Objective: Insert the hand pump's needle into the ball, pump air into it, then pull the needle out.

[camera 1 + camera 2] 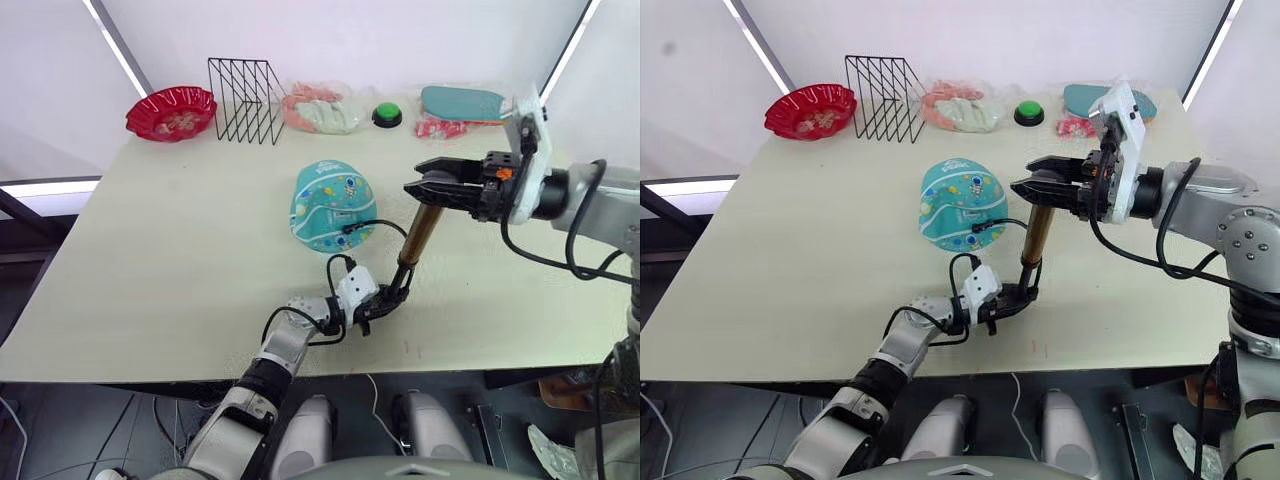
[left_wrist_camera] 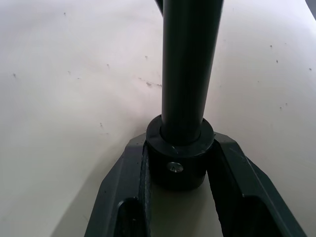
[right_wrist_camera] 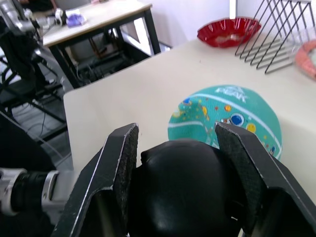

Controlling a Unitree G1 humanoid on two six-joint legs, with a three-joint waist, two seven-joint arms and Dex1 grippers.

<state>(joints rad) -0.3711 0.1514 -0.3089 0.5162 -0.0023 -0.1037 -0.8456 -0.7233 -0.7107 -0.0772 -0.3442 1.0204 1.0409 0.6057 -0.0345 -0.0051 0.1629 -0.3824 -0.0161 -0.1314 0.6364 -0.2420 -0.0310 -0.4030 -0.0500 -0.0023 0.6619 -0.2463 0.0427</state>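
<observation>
Just beside the ball, which lies partly flattened on the surface, the hand pump stands upright, its hose running to the ball's side, so insertion looks done and pumping under way, with needle withdrawal left. Left gripper is clamped on the pump's bottom cap, right gripper closed around its black handle on top.

Lab, tidy workbench, white partitions

A pale worktop is standing before white walls; dark floor is showing below, and a second table is sitting beyond
</observation>
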